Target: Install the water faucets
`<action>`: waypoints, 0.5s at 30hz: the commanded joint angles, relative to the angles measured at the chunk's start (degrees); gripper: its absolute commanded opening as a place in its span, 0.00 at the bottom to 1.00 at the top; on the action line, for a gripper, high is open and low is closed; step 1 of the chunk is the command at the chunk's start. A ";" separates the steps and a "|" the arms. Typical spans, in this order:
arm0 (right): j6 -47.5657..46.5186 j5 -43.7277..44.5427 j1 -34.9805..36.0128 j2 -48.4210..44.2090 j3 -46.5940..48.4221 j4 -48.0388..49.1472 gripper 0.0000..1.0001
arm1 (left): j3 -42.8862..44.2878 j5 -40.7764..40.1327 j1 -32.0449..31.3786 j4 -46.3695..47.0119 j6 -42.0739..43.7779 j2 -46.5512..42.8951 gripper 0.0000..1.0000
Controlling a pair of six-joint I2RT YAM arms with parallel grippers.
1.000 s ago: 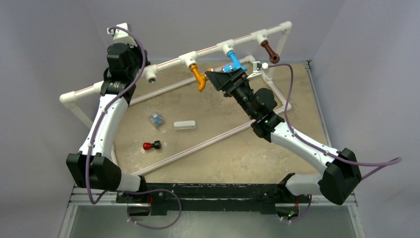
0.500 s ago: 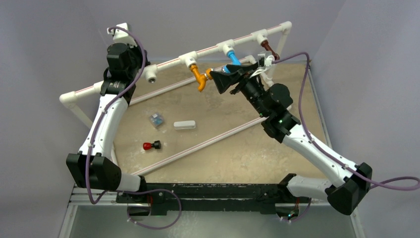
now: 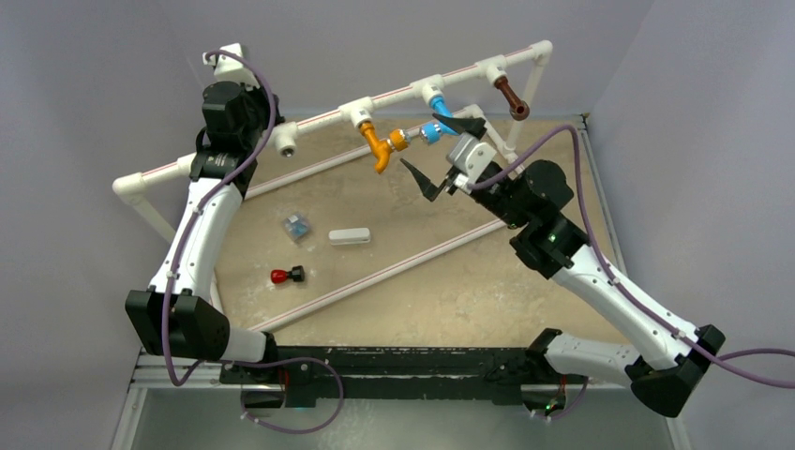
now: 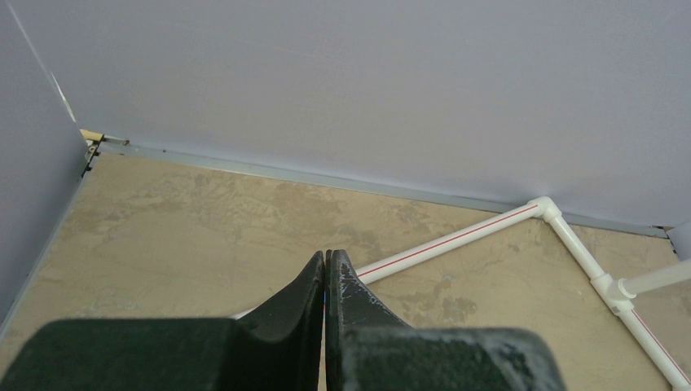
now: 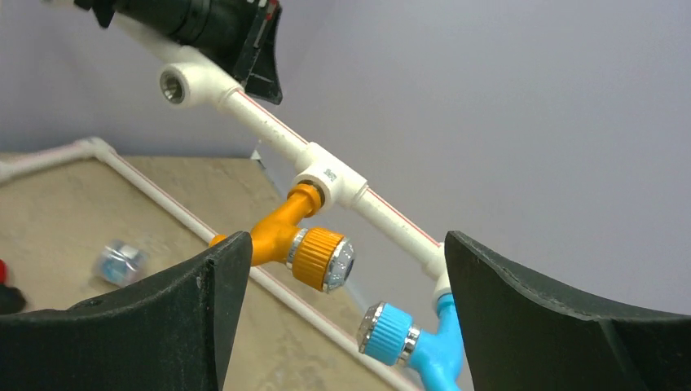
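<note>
Three faucets hang from the white pipe (image 3: 396, 96), each seated in its own tee. The orange-yellow faucet (image 5: 281, 232) is just ahead of the right gripper (image 3: 420, 141), toward its left finger. The light blue faucet (image 5: 428, 350) is ahead and lower, toward its right finger. The dark brown faucet (image 3: 511, 97) sits farther off to its right along the pipe. The right gripper's jaws stand wide apart with nothing between them. The left gripper (image 4: 326, 273) is pressed fully closed on nothing, up by the open tee (image 5: 175, 81).

These look like light, rigid moulded plastic, so they should neither flex nor load the wrist. The smooth curved bodies may slip under a turning grip. The ribbed round cap seems the best purchase for twisting, with the bent neck beside the tee as the alternative. Forcing one could cross the thread or crack the plastic.

Each is a short bent tap of one glossy colour. The two nearest end in a ribbed cap with a silver metal face.
</note>
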 commanded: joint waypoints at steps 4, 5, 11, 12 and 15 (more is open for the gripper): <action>-32.56 16.88 10.79 1.84 -2.84 0.74 0.90 | -2.85 1.24 -0.45 -10.07 -0.13 2.44 0.00; -35.37 19.94 11.82 2.95 -3.22 1.22 0.89 | -2.85 1.34 -0.39 -10.01 -0.13 2.44 0.00; -50.41 29.63 14.38 7.11 -7.16 10.20 0.90 | -2.85 1.25 -0.28 -10.02 -0.08 2.52 0.00; -52.36 30.65 14.67 7.73 -7.37 11.30 0.90 | -2.85 1.18 -0.28 -9.99 -0.08 2.49 0.00; -58.66 33.35 15.81 9.56 -8.23 15.74 0.90 | -2.85 1.16 -0.20 -10.07 -0.04 2.60 0.00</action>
